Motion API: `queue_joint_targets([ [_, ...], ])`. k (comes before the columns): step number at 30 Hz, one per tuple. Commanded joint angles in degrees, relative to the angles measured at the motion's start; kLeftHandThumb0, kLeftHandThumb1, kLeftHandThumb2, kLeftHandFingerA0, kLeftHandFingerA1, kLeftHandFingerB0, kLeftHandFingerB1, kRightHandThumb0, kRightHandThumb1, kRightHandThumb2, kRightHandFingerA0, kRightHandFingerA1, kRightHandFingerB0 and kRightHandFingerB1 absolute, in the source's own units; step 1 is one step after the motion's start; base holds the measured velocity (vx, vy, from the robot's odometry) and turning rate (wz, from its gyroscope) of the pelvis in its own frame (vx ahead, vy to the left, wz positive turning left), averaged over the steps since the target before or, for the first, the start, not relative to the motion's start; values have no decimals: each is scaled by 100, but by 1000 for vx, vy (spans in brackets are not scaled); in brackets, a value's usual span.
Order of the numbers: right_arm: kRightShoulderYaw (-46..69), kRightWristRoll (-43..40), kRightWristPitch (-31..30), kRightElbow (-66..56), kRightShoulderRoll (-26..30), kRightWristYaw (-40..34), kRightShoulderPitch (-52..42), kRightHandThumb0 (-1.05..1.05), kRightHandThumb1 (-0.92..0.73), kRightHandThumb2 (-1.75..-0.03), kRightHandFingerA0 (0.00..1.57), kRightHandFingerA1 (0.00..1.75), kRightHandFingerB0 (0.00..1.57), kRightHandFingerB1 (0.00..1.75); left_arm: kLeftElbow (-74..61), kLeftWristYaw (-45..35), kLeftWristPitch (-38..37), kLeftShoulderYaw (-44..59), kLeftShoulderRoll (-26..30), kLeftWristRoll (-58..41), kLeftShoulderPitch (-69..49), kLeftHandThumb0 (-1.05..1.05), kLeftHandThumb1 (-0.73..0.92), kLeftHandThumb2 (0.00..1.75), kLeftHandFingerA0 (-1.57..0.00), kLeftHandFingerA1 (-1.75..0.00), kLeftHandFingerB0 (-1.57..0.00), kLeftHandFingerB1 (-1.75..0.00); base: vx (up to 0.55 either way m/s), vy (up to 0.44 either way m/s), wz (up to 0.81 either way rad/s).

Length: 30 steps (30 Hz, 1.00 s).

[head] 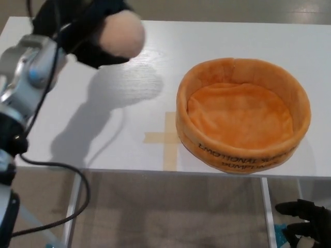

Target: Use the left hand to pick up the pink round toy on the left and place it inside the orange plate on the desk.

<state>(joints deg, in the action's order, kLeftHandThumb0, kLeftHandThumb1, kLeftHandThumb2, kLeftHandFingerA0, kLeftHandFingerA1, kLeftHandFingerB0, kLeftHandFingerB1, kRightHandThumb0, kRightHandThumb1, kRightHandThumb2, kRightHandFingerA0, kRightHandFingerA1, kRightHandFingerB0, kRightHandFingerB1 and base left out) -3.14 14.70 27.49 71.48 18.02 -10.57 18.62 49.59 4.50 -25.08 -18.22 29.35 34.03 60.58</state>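
My left hand (85, 28) is shut on the pink round toy (122, 34) and holds it well above the white desk (155, 57) at the upper left of the head view. The toy's shadow falls on the desk below it. The orange plush plate (243, 114) sits on the desk to the right, nothing inside it. The toy is up and to the left of the plate's rim, apart from it. My right hand (306, 222) hangs below the desk's front edge at the bottom right, fingers spread.
A tan tape cross (166, 138) marks the desk just left of the plate. A black cable (62, 206) loops down from my left arm past the desk's front edge. The floor shows beneath the desk.
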Motion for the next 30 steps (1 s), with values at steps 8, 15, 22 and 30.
queue_joint_targets([
  [8, 28, -37, 36, 10, 24, 25, 43, -12, -63, -58, 59, 53, 68, 50, 156, -48, 487, -573, -1079, 378, 638, -36, 78, 64, -75, -173, -67, -121, 0, 0, 0],
  [15, 45, -60, 82, -4, 15, 49, 27, -12, -64, -58, 61, 55, 68, 51, 481, 58, 488, -876, -1489, 491, 761, -36, 74, 67, -83, -160, -85, -58, 0, 0, 0],
  [22, 1, -6, 57, -19, 28, -9, 55, -12, -64, -58, 61, 54, 67, 50, 714, 235, 520, -1144, -1965, 602, 761, -37, 74, 66, -82, -164, -74, -50, 0, 0, 0],
  [30, 18, -21, 62, -19, 17, -22, 86, -10, -64, -58, 60, 53, 67, 51, 1030, -283, 276, -1002, -2314, 158, 609, -34, 72, 61, -85, -165, -84, -81, 0, 0, 0],
])
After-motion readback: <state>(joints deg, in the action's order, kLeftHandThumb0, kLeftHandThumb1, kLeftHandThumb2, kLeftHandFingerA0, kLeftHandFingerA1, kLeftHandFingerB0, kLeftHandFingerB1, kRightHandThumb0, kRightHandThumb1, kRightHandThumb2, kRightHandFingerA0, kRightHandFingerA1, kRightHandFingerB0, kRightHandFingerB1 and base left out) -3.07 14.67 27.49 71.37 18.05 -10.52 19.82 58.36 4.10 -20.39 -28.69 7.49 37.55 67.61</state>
